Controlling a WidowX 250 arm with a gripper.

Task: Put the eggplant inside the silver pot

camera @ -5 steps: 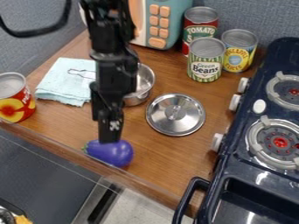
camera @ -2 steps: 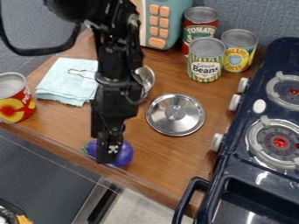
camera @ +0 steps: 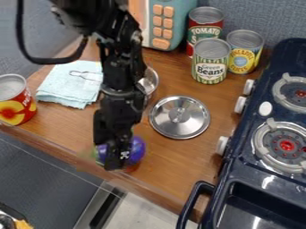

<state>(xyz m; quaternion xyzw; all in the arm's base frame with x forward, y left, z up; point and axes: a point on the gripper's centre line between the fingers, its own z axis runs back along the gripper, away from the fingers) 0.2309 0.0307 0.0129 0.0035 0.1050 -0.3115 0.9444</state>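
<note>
Purple eggplant (camera: 138, 150) behind black arm (camera: 121, 82), silver pot (camera: 150, 81)

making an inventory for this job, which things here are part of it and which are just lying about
Part of the job:
- eggplant, at the hand
- pot, partly behind the arm

Just lying about:
- lid
- cloth
- four cans, one by the cloth, three near the stove
- toy microwave
</note>
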